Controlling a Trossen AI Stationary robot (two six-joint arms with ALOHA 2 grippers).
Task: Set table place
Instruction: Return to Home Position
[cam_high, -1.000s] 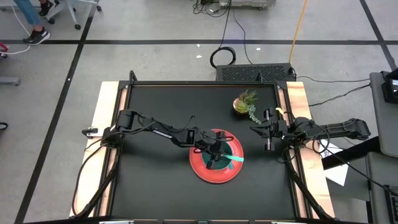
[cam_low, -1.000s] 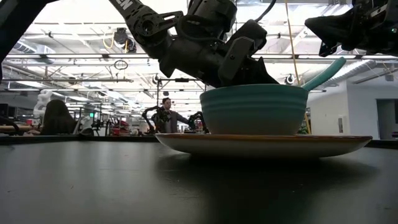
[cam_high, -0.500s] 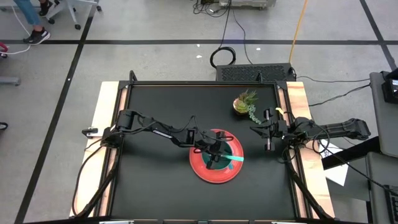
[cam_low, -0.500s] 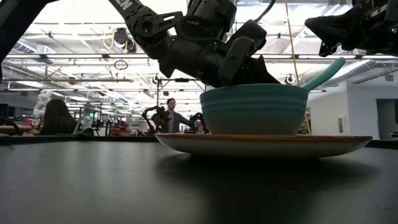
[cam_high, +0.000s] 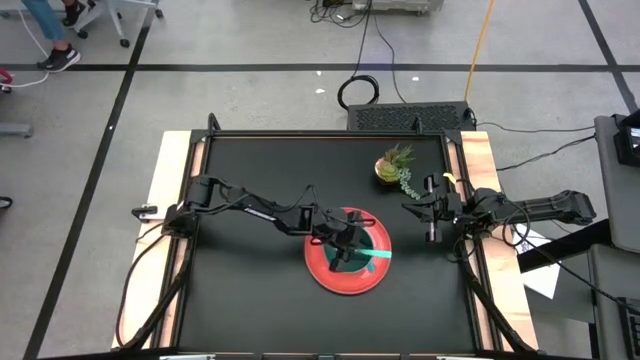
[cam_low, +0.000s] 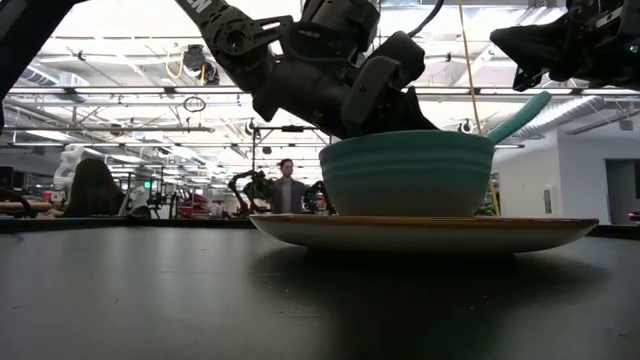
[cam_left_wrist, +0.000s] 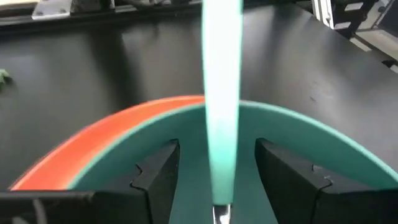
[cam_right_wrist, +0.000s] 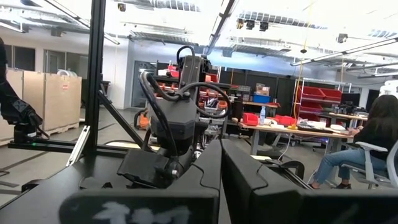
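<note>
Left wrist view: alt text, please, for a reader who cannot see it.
The left gripper, fingers open, straddles a teal spoon handle without touching it, above a teal bowl on a red plate. The black table lies beyond.

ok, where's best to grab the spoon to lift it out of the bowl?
Take the spoon by its teal handle: it leans up clear of the bowl rim toward the right arm's side, while its metal end sits down inside. Probably come from above, fingers across the handle's narrow width, as the open left gripper straddles it.
</note>
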